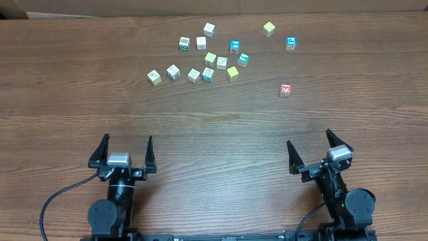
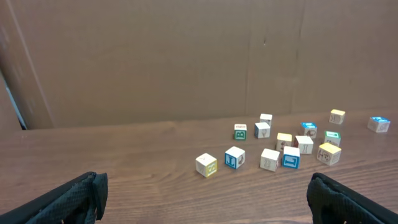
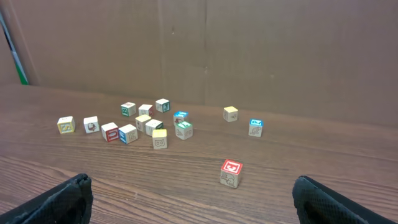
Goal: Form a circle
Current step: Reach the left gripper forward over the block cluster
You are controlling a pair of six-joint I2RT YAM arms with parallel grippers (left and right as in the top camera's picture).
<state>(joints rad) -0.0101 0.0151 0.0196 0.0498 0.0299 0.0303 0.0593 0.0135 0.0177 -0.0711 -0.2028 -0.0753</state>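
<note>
Far centre of the brown wood-grain table [image 1: 67,100], L to R: a short row of 3 pale printed wooden cubes [image 1: 173,71], then the would-be circle, a cluster of 9 tiny cubes [image 1: 221,63]. It has 2 yellow-topped and 7 white, blue or green w/ prints, and reads as more clump than ring. Right of it lie loose ones: a yellow cube [image 1: 269,28], a blue-printed cube [image 1: 291,43] and, nearer, a red-printed wooden cube [image 1: 285,89].

Handling, probably: light, rigid, smooth-faced, so apt to skid or tip if nudged. Pinch across 2 opposite flat faces from above, but neighbours sit close, so little room for fingers.

Left gripper [image 1: 128,138] sits near-left, fingers pointing far, spread wide w/ nothing between them. Right gripper [image 1: 309,139] sits near-right, angled slightly left, equally wide and empty. Both are well short of the cubes.
</note>
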